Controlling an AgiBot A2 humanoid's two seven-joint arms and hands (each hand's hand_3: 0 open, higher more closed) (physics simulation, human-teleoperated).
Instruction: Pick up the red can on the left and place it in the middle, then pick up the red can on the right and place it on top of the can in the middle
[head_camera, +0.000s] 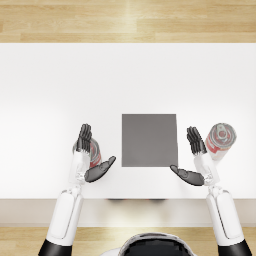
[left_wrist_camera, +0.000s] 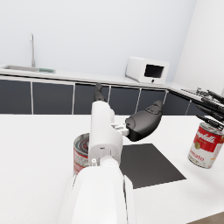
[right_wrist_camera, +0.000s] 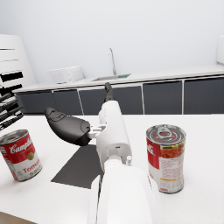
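A dark grey square mat (head_camera: 149, 140) lies in the middle of the white table. The left red soup can (head_camera: 95, 156) stands upright just left of the mat, largely hidden under my left hand (head_camera: 86, 145), which hovers over it with fingers straight and thumb spread, holding nothing. In the left wrist view the left can (left_wrist_camera: 81, 153) shows beside the forearm. The right red can (head_camera: 220, 137) stands upright right of the mat. My right hand (head_camera: 197, 150) is beside it on the mat side, open and apart from the can (right_wrist_camera: 166, 157).
The white table (head_camera: 128, 80) stretches far behind the mat, and its front edge runs just below both hands. A kitchen counter with a microwave (left_wrist_camera: 146, 70) and a sink tap (right_wrist_camera: 113, 61) lies well behind the table.
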